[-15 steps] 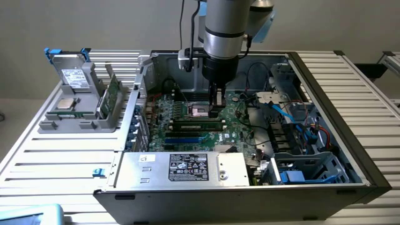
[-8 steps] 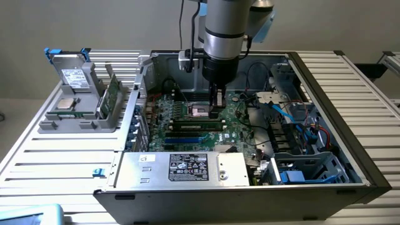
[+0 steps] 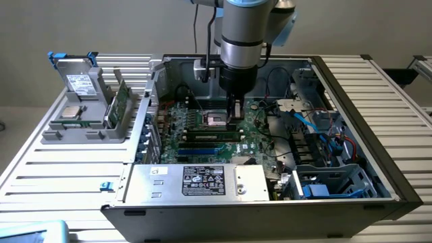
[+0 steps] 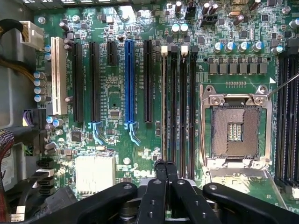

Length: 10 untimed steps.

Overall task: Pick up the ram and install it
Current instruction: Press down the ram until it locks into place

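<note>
Ram: I count one stick on the motherboard, seated on edge in a slot; my pincer is closed just above it.

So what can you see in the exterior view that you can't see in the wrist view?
Exterior view: the whole computer case, the robot arm reaching down into it, a grey holder beside the case, and a labelled metal box at the front.

Wrist view: close-up slots, one blue slot and one white slot.

Both: the green motherboard, the square processor socket, and the shut gripper.
</note>
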Each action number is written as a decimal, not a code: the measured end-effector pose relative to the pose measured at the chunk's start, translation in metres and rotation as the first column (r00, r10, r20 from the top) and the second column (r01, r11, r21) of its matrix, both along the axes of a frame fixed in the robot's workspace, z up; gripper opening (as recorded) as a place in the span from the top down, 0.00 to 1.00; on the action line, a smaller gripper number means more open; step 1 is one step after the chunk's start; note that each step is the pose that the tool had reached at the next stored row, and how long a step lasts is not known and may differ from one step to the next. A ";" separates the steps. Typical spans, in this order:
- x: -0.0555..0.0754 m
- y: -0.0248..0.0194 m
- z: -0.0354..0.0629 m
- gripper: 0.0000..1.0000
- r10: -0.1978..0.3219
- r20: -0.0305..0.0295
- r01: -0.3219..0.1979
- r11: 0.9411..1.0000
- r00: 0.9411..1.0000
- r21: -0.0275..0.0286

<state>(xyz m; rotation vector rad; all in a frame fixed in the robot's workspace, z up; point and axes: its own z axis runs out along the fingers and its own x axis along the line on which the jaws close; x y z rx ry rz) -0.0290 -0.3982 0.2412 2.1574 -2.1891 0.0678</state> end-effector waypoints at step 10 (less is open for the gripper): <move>0.000 0.0008 -0.0048 0.89 0.000 0.008 0.000 1.000 1.000 0.000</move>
